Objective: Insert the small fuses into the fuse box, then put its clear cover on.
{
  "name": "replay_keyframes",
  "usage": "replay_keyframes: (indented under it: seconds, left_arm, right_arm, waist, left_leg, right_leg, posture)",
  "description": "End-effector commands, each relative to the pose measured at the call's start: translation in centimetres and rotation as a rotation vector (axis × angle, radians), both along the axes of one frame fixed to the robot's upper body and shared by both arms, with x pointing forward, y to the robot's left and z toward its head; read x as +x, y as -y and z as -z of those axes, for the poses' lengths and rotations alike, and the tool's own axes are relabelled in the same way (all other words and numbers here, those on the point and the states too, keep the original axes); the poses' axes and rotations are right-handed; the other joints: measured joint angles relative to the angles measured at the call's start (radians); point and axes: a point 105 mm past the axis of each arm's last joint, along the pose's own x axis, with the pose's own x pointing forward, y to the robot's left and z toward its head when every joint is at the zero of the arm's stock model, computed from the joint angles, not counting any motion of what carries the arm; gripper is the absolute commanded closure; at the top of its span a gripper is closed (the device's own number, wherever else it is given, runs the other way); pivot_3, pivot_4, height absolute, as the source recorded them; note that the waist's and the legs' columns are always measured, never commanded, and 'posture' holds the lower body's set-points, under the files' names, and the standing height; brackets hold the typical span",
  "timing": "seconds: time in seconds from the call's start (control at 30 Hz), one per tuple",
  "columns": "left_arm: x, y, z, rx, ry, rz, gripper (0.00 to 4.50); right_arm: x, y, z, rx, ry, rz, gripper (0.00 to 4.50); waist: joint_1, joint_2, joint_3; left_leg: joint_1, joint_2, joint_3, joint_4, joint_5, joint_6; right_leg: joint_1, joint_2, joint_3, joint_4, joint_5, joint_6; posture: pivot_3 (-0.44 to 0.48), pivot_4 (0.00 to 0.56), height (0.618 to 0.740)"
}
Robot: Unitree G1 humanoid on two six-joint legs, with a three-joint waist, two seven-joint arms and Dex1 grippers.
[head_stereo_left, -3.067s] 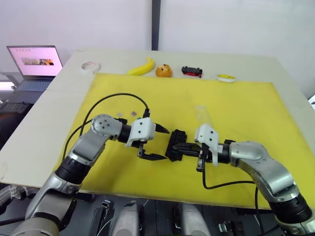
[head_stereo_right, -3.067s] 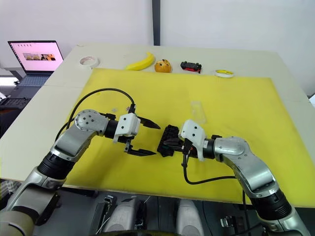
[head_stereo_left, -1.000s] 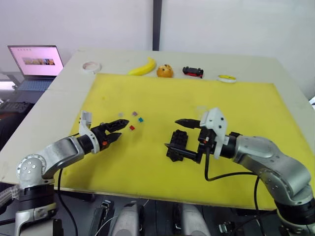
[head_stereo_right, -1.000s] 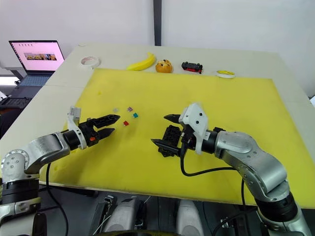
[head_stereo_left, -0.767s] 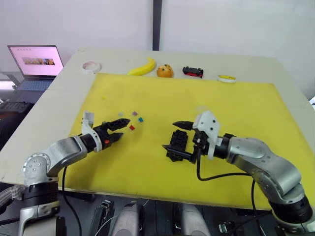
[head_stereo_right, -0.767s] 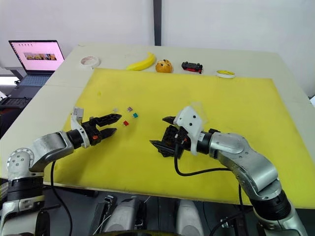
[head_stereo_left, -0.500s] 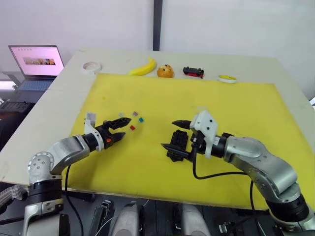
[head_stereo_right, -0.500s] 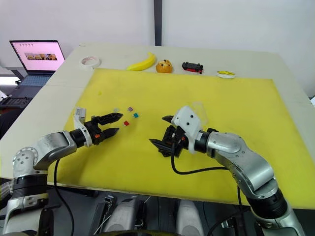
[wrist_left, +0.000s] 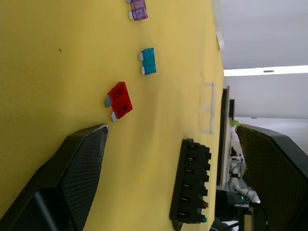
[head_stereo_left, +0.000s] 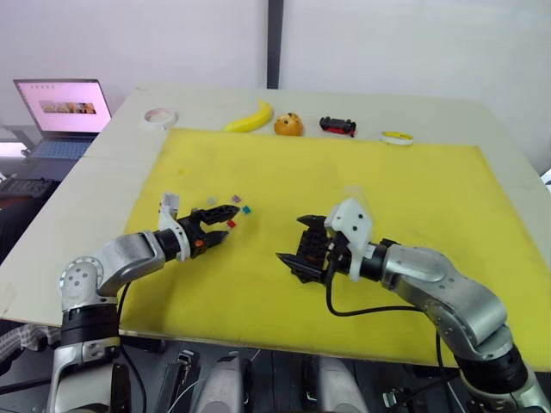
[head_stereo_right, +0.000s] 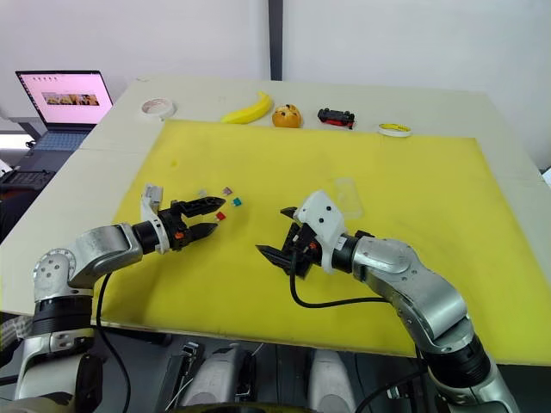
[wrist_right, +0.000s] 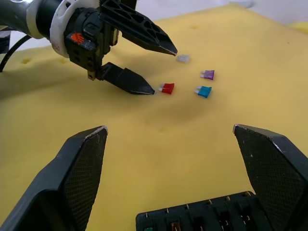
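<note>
The yellow mat (head_stereo_left: 413, 185) covers the surface. On it the black fuse box (head_stereo_left: 312, 249) sits between the right gripper's (head_stereo_right: 277, 232) spread jaws. The left gripper (head_stereo_right: 210, 218), jaws also spread, is beside the loose red fuse (wrist_left: 118, 100), teal fuse (wrist_left: 148, 61) and purple fuse (wrist_left: 137, 9).

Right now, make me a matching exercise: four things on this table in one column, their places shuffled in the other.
Things:
1. red fuse
2. fuse box
3. clear cover
4. banana

Places:
A. between the right gripper's open fingers
B. at the left gripper's fingertips
C. on the white table beyond the yellow mat
D. on the mat beyond the right gripper

Pairs: 1-B, 2-A, 3-D, 4-C
</note>
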Motion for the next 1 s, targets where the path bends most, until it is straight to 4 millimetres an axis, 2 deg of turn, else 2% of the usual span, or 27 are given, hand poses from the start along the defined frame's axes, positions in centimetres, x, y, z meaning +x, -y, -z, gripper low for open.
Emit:
replay_keyframes:
  seconds: [0.03, 0.17, 0.47, 0.63, 1.0]
  left_arm:
    - [-0.4, -0.3, 1.0, 0.026, -0.036, -0.003, 0.0]
    - [0.2, -1.1, 0.9, -0.009, -0.049, -0.047, 0.0]
    - [0.7, -0.9, 1.4, -0.082, -0.08, -0.018, 0.0]
    - [0.8, -0.8, 1.7, -0.045, -0.08, 0.0, 0.0]
    - [1.5, -1.4, 0.7, -0.089, -0.05, -0.073, 0.0]
  right_arm:
    - [-0.6, -0.3, -1.1, 0.014, 0.049, -0.011, 0.06]
    - [-0.7, -0.3, -1.0, 0.013, 0.046, -0.009, 0.06]
    - [-0.8, -0.8, -1.0, 0.017, 0.039, -0.021, 0.06]
    - [-0.7, -0.7, -0.9, 0.019, 0.037, -0.011, 0.06]
    - [-0.6, -0.5, -0.9, 0.019, 0.036, 0.007, 0.06]
  waist:
    - [0.0, 0.0, 0.0]
    - [-0.001, 0.0, 0.0]
    - [0.0, 0.0, 0.0]
    - [0.0, 0.0, 0.0]
    - [0.001, 0.0, 0.0]
  left_leg:
    - [0.0, 0.0, 0.0, 0.0, 0.0, 0.0]
    - [0.0, 0.0, 0.0, 0.0, 0.0, 0.0]
    - [0.001, 0.0, 0.0, -0.001, 0.0, 0.0]
    - [0.001, 0.0, 0.0, -0.001, 0.0, 0.0]
    - [0.0, 0.001, 0.0, -0.001, 0.0, 0.0]
  right_leg:
    - [0.0, 0.0, 0.0, 0.0, 0.0, 0.0]
    - [0.0, 0.0, 0.0, 0.0, 0.0, 0.0]
    - [0.0, 0.0, 0.0, 0.0, 0.0, 0.0]
    - [0.0, 0.0, 0.0, 0.0, 0.0, 0.0]
    - [0.0, 0.0, 0.0, 0.0, -0.001, -0.002]
  posture:
    - [0.0, 0.15, 0.74]
    - [0.0, 0.15, 0.74]
    - [0.0, 0.15, 0.74]
    - [0.0, 0.15, 0.74]
    - [0.0, 0.15, 0.74]
